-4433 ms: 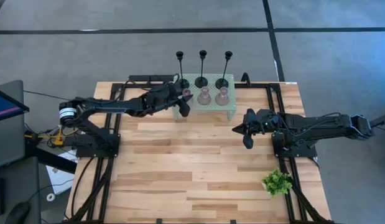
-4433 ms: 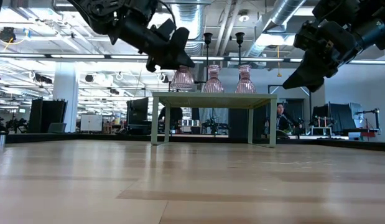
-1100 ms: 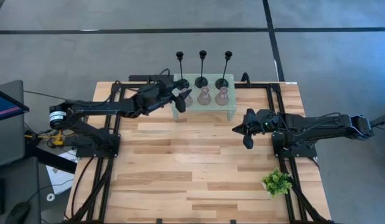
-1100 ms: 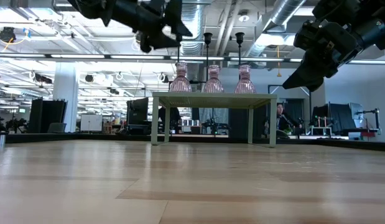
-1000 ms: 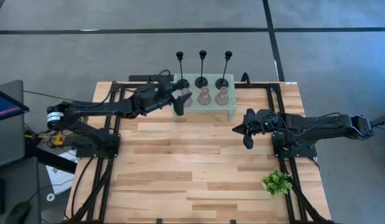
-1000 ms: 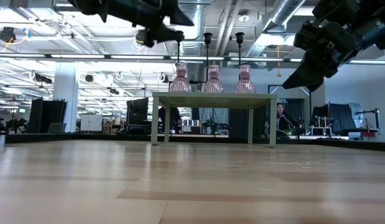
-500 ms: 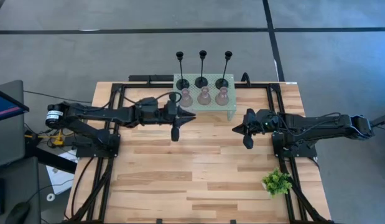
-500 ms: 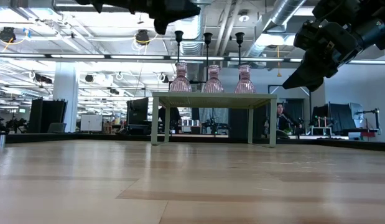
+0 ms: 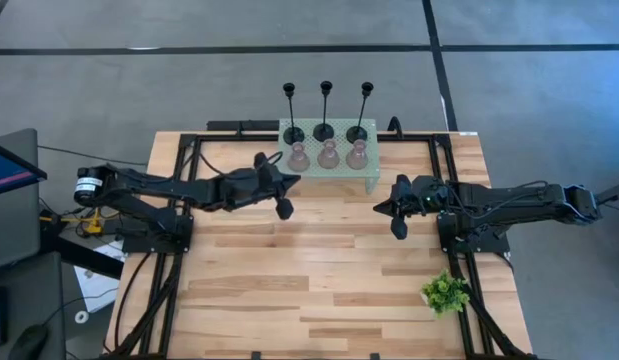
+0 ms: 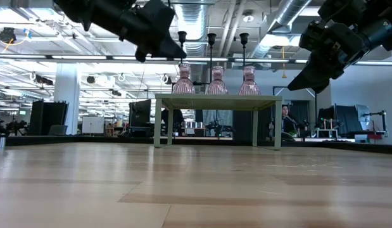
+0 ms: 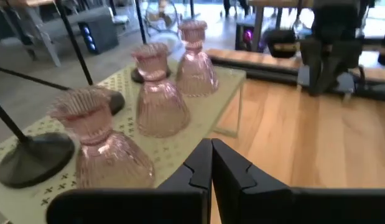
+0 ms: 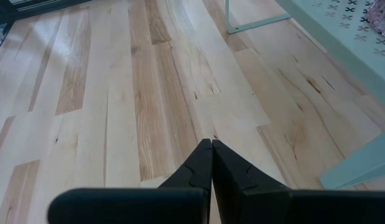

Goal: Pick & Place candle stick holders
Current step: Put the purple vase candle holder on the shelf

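All six candle stick holders (image 9: 328, 143) stand on the mint-green shelf (image 9: 373, 172) at the bench's (image 9: 319, 280) far edge. The left gripper (image 9: 283, 208) hangs just before the shelf, fingers pressed together, empty. The right gripper (image 9: 397, 228), likewise pressed together, waits nearby.

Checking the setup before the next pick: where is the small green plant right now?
In the high view, the plant sits near the table's front right corner, below the right arm's base, well away from the mint-green shelf.
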`<action>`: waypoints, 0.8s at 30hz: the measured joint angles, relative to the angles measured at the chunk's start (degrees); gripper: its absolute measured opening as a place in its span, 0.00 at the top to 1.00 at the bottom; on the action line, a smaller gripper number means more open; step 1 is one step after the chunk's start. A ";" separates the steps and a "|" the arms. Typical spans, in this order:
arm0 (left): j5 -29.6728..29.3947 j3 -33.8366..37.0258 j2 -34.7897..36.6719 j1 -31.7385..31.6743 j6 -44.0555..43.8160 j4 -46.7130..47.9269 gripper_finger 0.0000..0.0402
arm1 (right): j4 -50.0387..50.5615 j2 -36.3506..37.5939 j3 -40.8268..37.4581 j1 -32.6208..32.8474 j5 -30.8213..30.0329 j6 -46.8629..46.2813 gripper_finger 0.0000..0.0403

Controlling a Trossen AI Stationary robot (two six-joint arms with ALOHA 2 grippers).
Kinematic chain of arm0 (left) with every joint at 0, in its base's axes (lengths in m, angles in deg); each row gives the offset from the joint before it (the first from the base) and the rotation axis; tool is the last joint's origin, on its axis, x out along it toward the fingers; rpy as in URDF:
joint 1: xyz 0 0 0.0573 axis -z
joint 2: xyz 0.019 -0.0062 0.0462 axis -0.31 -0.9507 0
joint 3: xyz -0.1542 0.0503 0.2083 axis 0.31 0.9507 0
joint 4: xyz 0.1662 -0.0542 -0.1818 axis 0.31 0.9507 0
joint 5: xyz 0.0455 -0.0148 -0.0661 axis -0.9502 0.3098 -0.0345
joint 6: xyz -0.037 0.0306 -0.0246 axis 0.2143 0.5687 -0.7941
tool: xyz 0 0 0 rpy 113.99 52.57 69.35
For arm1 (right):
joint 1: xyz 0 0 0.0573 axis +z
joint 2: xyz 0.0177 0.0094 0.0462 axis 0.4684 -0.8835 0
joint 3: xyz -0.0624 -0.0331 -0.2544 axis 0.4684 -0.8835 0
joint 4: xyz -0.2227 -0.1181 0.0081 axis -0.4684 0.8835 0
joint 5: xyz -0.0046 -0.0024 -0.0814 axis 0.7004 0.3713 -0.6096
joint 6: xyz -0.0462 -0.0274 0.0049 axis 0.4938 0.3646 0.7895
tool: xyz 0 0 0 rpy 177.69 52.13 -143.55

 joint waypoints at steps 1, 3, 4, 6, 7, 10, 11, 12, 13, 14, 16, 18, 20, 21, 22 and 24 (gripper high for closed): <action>-0.18 0.61 0.00 -0.13 0.00 -1.80 0.99 | 0.00 0.00 -0.02 -0.02 0.00 0.00 1.00; -0.19 1.99 0.02 -0.54 0.00 -5.22 0.99 | 0.00 0.02 0.00 -0.01 0.00 0.00 1.00; -0.21 2.65 0.02 -0.74 0.00 -6.79 0.98 | 0.00 0.00 0.00 0.00 0.00 0.00 1.00; -0.32 3.26 0.00 -1.37 -0.06 -8.89 0.98 | -0.02 0.02 0.00 -0.02 0.00 0.00 1.00; -0.34 3.28 -0.18 -1.69 -0.26 -9.51 0.99 | -0.02 0.00 0.00 -0.02 0.00 0.00 1.00; -0.17 3.36 -1.41 -2.48 -1.42 -10.16 0.99 | -0.03 0.00 0.00 -0.02 0.00 0.00 1.00; 0.50 3.36 -2.17 -2.67 -1.56 -11.12 0.99 | -0.04 0.00 -0.01 -0.02 0.00 -0.02 1.00; 1.18 3.36 -2.97 -2.87 -1.68 -12.16 0.99 | -0.04 0.00 0.00 -0.02 0.00 -0.01 1.00; 1.94 3.36 -3.80 -2.99 -1.68 -13.17 0.99 | -0.07 0.01 0.00 0.00 0.00 0.00 1.00; 2.26 3.36 -4.76 -3.16 -1.68 -14.32 0.98 | -0.07 0.01 0.00 -0.02 0.00 0.00 1.00; 2.47 3.34 -6.92 -3.51 -1.28 -16.36 0.99 | -0.07 0.02 0.00 -0.02 0.00 -0.02 1.00; 2.47 3.38 -8.10 -4.23 -0.62 -17.49 0.99 | -0.07 0.01 0.00 -0.02 0.00 -0.02 1.00; 2.40 3.36 -8.61 -4.97 -0.55 -18.62 0.99 | -0.07 0.00 0.00 -0.02 0.00 0.00 1.00; 2.34 3.36 -8.64 -5.32 -0.57 -18.63 0.99 | -0.07 0.00 -0.01 -0.01 0.00 0.00 1.00; 2.33 3.36 -8.66 -5.61 -0.59 -18.68 0.99 | -0.06 0.00 0.00 -0.02 0.00 0.00 1.00; 2.37 3.36 -8.66 -5.89 -0.59 -19.31 0.99 | -0.07 0.02 0.00 0.00 0.00 0.00 1.00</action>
